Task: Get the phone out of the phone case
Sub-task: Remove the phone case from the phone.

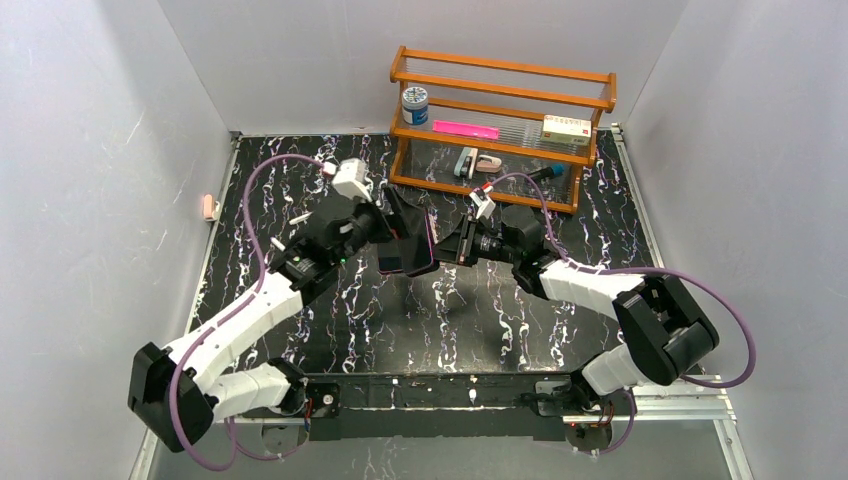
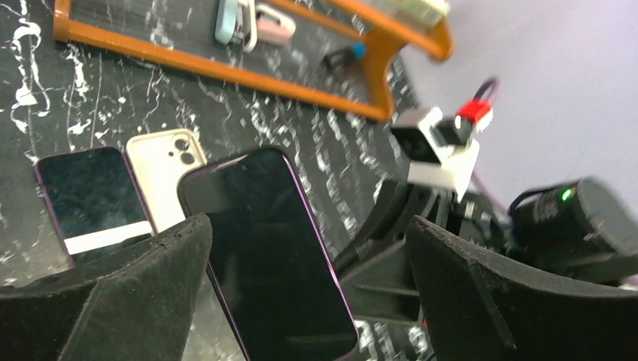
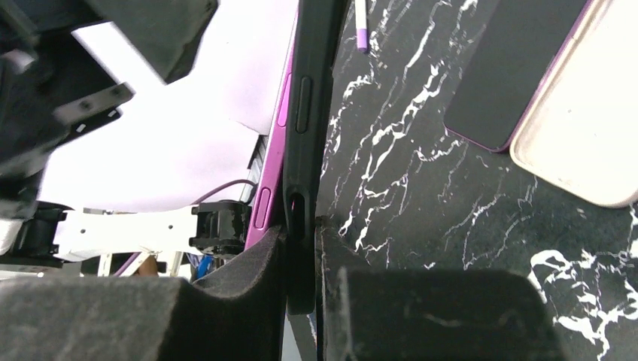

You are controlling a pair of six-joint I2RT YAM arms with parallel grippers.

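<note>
Phone (image 2: 271, 263): we see it held up off the table between the two claws, its screen dark and its rim purple.
Right claw (image 3: 301, 235): narrow. Its pads (image 3: 241, 301) pinch one edge of the case (image 3: 305, 113), which runs up out of the slit between them.
Case: black and seen edge-on from the right wrist. The phone's purple rim lies right against it on one side. We cannot tell how far the two have parted.
Left claw (image 2: 312, 226): wide. The phone stands between its fingers, close against one finger (image 2: 150, 278), and we see a clear gap to the other.
Meeting point: from above, both arms reach inward and the claws face each other over the middle of the table (image 1: 450, 320), with the phone between them.
Second phone (image 2: 92, 197): flat on the table behind the held one, with a purple rim, a dark screen and a pale band across it.
Cream phone (image 2: 162, 169): face down, touching the second phone's side, two lenses showing.
Rack (image 1: 500, 110): orange wood at the far edge of the table. On its upper shelf we see a jar (image 1: 414, 104), a pink strip (image 1: 465, 129) and a small box (image 1: 566, 127).
</note>
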